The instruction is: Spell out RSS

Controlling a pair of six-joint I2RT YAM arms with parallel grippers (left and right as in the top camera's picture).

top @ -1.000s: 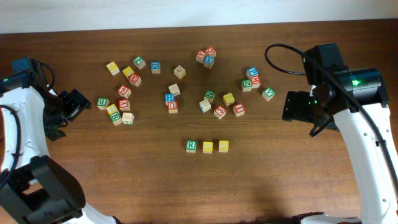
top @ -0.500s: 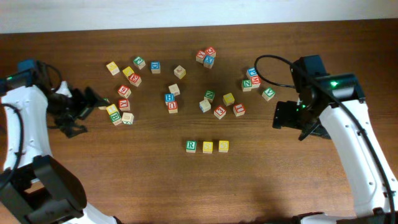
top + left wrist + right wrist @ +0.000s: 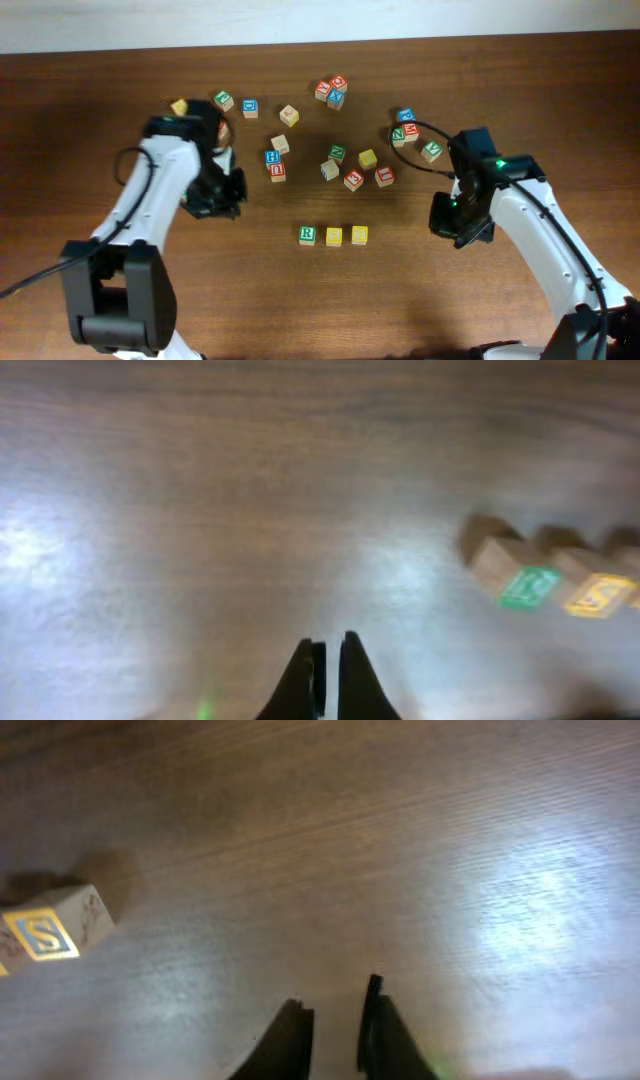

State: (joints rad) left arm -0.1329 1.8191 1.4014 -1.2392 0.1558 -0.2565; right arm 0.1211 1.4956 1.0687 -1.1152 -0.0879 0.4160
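Note:
Three letter cubes stand in a row at the table's front centre: the green-and-white R cube point(image 3: 307, 235), then two yellow cubes point(image 3: 334, 236) point(image 3: 359, 235). My left gripper point(image 3: 229, 196) is left of the row, apart from it, shut on nothing. Its wrist view shows the closed jaws point(image 3: 328, 652) over bare wood, with the R cube point(image 3: 528, 585) and a yellow S cube point(image 3: 597, 595) off to the right. My right gripper point(image 3: 448, 222) is right of the row and shut. In its own view the empty gripper point(image 3: 335, 1010) has a yellow S cube point(image 3: 45, 933) at far left.
Loose letter cubes lie scattered behind the row: a group at the back centre point(image 3: 332, 90), one at the right point(image 3: 405, 128), one in the middle point(image 3: 352, 168), a blue and a red cube point(image 3: 273, 163), and others point(image 3: 235, 103) near the left arm.
Both arms swung in from the table's sides toward the central row. Both grippers went from wide open to shut, with nothing taken hold of.

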